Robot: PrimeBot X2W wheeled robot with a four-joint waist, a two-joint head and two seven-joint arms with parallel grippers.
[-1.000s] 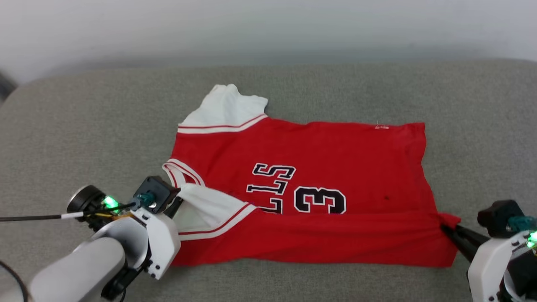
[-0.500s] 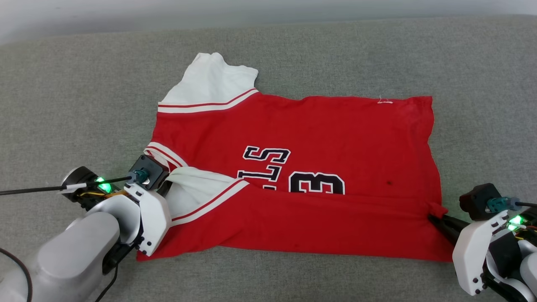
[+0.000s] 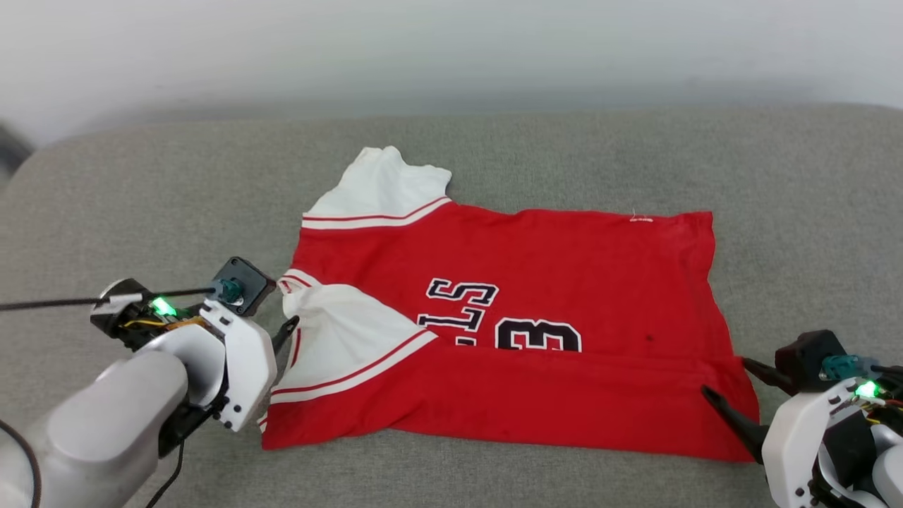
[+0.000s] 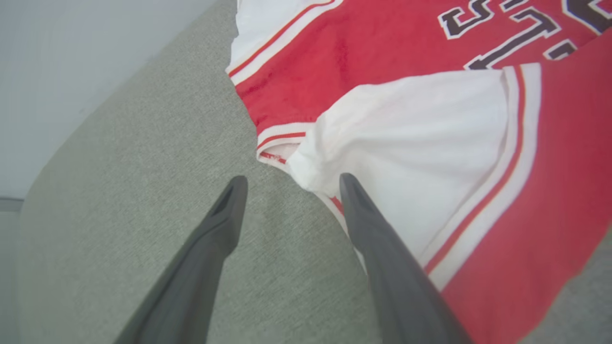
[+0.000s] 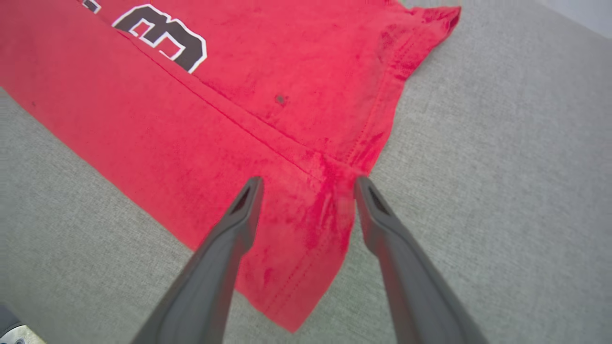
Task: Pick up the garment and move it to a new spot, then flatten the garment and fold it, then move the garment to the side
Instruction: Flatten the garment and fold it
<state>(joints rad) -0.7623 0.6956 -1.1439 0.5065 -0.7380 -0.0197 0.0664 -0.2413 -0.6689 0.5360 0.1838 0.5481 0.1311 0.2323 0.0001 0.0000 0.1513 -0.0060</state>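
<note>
**Both grippers open at the two ends of a half-folded red jersey**

The left gripper (image 4: 292, 180) has its fingers spread, one lying over the edge of the folded-in white sleeve (image 4: 406, 138) at the shirt's 8 o'clock. The right gripper (image 5: 309, 181), equally spread, straddles the hem corner at 4 o'clock without pinching it. The head view gives the whole garment (image 3: 536, 282) flat mid-cushion, its near edge folded over the black lettering and its second sleeve at 11 o'clock. The right wrist view brings out a small dark speck (image 5: 280, 99) on the red cloth. The grey sofa cushion (image 3: 141, 212) lies all around, with a pale wall (image 3: 423, 49) at 12 o'clock.
</note>
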